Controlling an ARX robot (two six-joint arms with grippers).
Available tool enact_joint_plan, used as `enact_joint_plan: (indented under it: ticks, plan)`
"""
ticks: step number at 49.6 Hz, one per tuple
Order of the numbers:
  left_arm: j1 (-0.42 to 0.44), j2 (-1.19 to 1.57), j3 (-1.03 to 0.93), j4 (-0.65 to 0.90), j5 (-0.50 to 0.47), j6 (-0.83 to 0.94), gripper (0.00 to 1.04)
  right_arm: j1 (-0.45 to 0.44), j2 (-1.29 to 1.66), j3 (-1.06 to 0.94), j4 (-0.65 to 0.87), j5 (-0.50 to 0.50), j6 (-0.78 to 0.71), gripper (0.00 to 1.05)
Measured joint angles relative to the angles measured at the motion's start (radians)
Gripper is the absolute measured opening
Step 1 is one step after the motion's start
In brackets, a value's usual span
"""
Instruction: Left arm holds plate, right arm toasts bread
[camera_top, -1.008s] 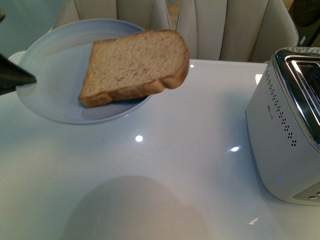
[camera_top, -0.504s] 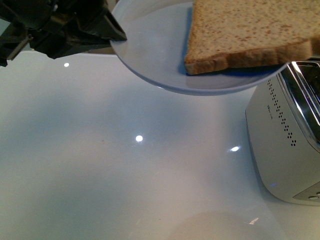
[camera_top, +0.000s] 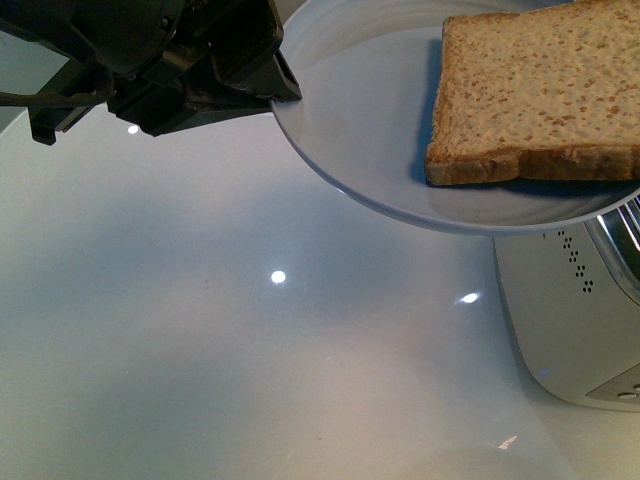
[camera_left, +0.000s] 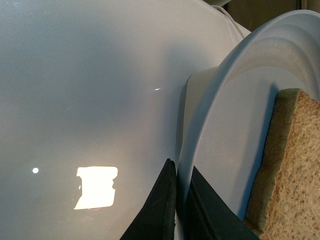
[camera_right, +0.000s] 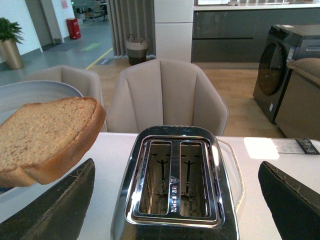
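Observation:
The pale blue plate (camera_top: 370, 150) hangs in the air above the white table, partly over the toaster (camera_top: 560, 320) at the right. My left gripper (camera_top: 282, 92) is shut on the plate's rim (camera_left: 200, 140), one jaw on each side of it. A tan slice of bread (camera_top: 540, 95) lies flat on the plate, near its right side; its crust (camera_left: 272, 150) shows in the left wrist view. My right gripper (camera_right: 175, 200) stands open above the toaster (camera_right: 175, 185), whose two slots are empty. The bread (camera_right: 45, 137) and the plate (camera_right: 30, 92) show at the left there.
The glossy white table (camera_top: 250, 350) spreads below the plate. Beige chairs (camera_right: 167, 97) stand behind the table. A power cord (camera_right: 235, 175) curves beside the toaster.
The left arm has carried the plate with the bread further right and nearer the camera, so that it now overhangs the toaster's top.

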Motion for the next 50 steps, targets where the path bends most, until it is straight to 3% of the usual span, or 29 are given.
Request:
enact_joint_plan:
  ticks: [50]
  plan:
    - [0.000,0.000,0.000,0.000,0.000,-0.002,0.03,0.000,0.000,0.000,0.000,0.000,0.000,0.96]
